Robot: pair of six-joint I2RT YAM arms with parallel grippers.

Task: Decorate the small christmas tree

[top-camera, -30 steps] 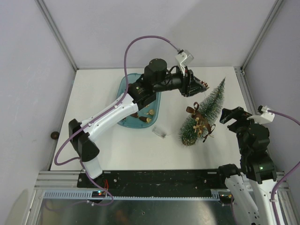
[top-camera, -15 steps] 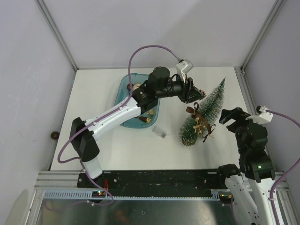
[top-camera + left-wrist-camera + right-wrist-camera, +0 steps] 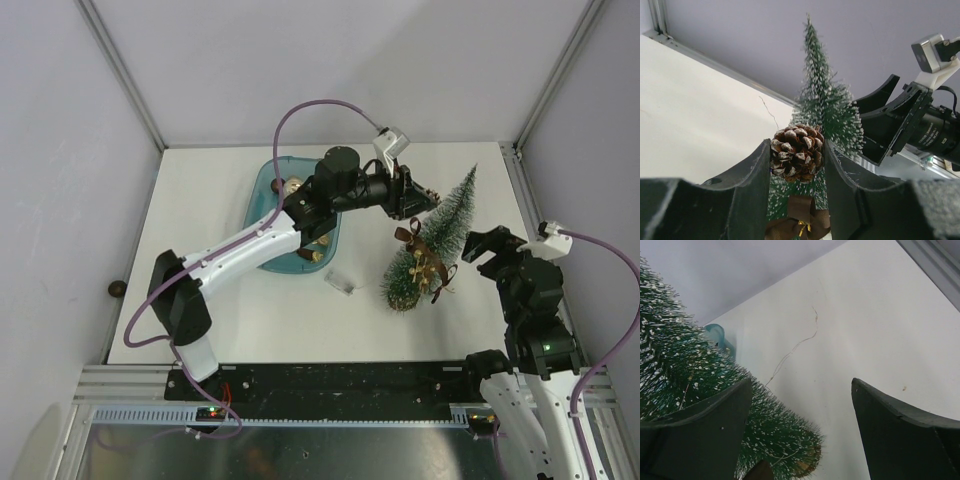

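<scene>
The small christmas tree (image 3: 432,238) stands upright on the white table. It carries a brown bow (image 3: 409,233) and gold ornaments (image 3: 427,266). My left gripper (image 3: 428,198) hovers just left of the tree's upper half, shut on a frosted brown pinecone (image 3: 797,152); the tree (image 3: 826,107) and bow (image 3: 799,220) are right behind it. My right gripper (image 3: 478,245) stands open beside the tree's right flank. In the right wrist view the tree (image 3: 685,385) is at the left finger and nothing is between the jaws of the gripper (image 3: 801,384).
A teal tray (image 3: 262,190) with several small ornaments (image 3: 320,241) sits on the far left, under the left arm. A small clear item (image 3: 342,284) lies on the table left of the tree's base. Cage walls and posts enclose the table.
The left gripper with the pinecone has dropped slightly closer to the tree. The right gripper has shifted left toward the tree's side.
</scene>
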